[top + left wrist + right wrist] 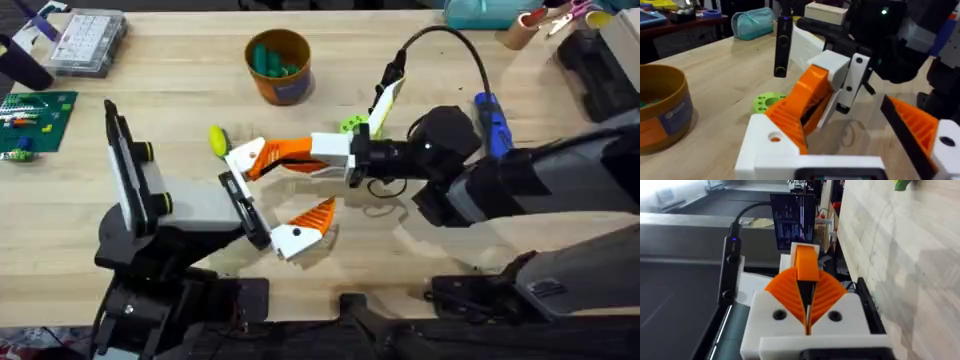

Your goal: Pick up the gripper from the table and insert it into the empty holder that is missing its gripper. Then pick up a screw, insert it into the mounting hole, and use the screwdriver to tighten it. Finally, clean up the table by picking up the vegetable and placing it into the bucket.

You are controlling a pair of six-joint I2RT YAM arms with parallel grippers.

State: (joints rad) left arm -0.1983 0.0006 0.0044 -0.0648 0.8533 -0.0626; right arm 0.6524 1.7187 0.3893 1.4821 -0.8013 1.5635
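Note:
The long orange ribbed gripper (272,157) lies level above the table, with my right gripper (318,150) shut on its thin end. Its other end meets the white holder (241,158) with the orange dot (774,137) on my left arm. From the left wrist, the orange gripper (800,107) slants down into the holder (765,150). My left gripper (285,190) stands open, its one orange finger (315,215) well apart from the holder. The yellow-green vegetable (216,140) lies just left of the holder. The orange-brown bucket (278,65) stands behind, and the blue screwdriver (492,122) lies at the right.
A lime-green ring (350,125) lies by the right gripper's cable. A clear parts box (88,40) and a green board (35,115) sit at the far left. Teal pieces lie inside the bucket. Containers and a teal pouch (480,12) line the back right edge.

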